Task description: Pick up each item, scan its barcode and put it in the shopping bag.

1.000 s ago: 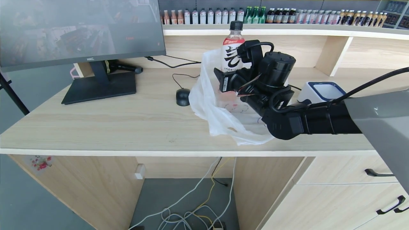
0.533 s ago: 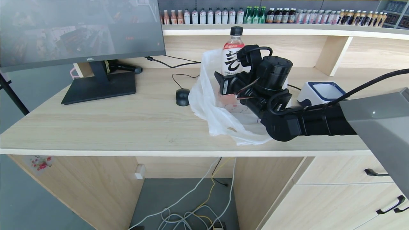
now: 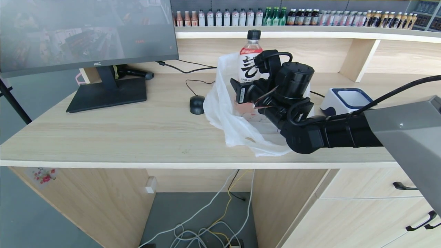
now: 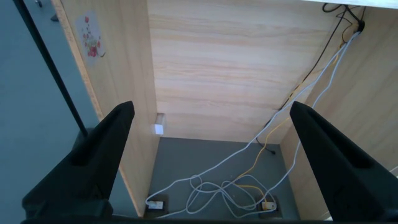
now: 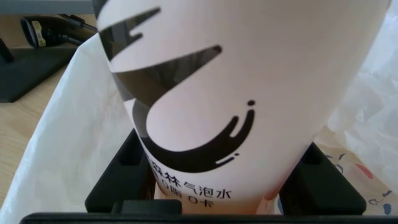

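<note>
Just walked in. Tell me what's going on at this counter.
The robot's right hand grips a drink bottle upright, with its lower end inside the open mouth of the white plastic bag on the wooden counter. The scanner box sits on the counter just past the bag, on the robot's right. The left hand hangs open below the counter, holding nothing.
</note>
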You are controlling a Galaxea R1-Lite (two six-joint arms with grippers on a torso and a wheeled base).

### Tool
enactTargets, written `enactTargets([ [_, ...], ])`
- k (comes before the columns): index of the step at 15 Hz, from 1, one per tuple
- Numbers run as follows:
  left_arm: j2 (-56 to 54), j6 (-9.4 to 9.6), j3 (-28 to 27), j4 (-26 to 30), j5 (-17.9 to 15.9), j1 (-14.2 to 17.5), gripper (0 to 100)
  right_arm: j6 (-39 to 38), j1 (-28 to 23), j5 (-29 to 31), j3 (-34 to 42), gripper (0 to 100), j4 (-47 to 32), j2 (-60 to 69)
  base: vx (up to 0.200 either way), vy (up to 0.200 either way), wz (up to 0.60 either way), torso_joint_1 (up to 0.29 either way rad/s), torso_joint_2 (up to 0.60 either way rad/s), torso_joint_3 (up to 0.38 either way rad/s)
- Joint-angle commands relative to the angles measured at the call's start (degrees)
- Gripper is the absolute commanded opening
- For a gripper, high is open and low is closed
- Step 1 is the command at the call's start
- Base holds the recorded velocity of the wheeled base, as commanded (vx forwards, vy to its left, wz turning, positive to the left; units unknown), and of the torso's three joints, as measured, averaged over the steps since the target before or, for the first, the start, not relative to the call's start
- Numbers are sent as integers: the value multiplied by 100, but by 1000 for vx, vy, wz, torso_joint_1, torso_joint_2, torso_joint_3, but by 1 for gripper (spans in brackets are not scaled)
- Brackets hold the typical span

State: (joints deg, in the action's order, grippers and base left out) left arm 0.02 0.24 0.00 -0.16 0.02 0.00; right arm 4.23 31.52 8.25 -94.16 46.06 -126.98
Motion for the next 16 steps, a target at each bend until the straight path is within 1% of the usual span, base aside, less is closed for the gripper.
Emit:
enactTargets([
  [1,-2,2,0,-2,6,0,100,-1,-6,1,29,0,-27,-20,0,0,0,0,0,0],
  [16,-2,2,0,-2,6,0,100,52,47,10,38,0,-27,-29,0,0,0,0,0,0],
])
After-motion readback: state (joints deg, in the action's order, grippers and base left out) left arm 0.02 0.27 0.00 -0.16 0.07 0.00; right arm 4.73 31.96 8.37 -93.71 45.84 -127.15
